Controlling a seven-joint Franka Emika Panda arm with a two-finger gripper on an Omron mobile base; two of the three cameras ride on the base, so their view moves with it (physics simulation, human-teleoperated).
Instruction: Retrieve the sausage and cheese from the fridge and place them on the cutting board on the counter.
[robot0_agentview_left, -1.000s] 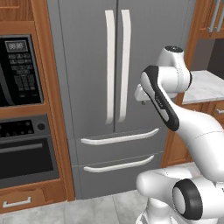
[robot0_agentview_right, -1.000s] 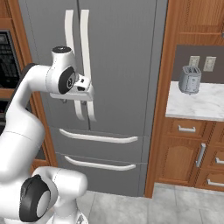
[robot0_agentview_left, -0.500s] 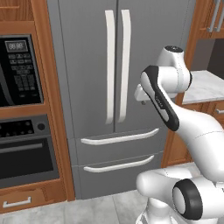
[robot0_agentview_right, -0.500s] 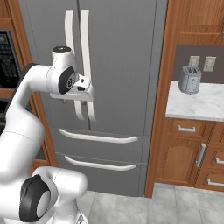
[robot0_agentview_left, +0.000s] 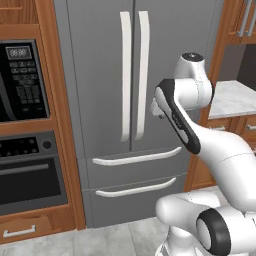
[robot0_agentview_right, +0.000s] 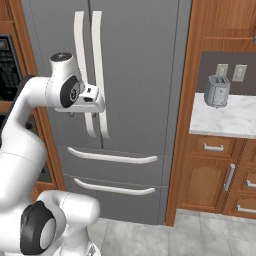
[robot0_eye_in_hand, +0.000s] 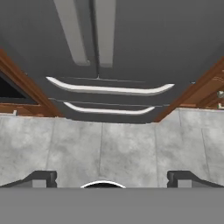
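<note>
While both doors stay shut: task items inside cannot be seen; sausage and cheese hidden, whereabouts impossible to tell from outside

fridge: tall, grey, French-door; upright in a brown wood surround; two upper doors closed, meeting at a centre seam; two drawers below, also closed

door handles: two long pale curved bars, side by side at the seam, running vertically; lower ends just above the top drawer

drawer handles: two pale horizontal bars, one per drawer, slightly bowed; seen again from the hand view, stacked one under the other

gripper: spread wide, holding nothing; two dark fingertips far apart at the bottom of the hand view, pointing down at the grey tiled floor in front of the fridge; apart from every handle

arm: white with dark joints; raised and bent in front of the right-hand door, wrist at about the height of the middle of the door handles; from the right base view, hand just beside the handles, contact not clear

microwave: black, built in, left of the fridge; dark oven beneath it

toaster: grey, upright on a marbled wall counter right of the fridge; wood drawers and cabinet doors underneath

floor: grey stone tiles
</note>
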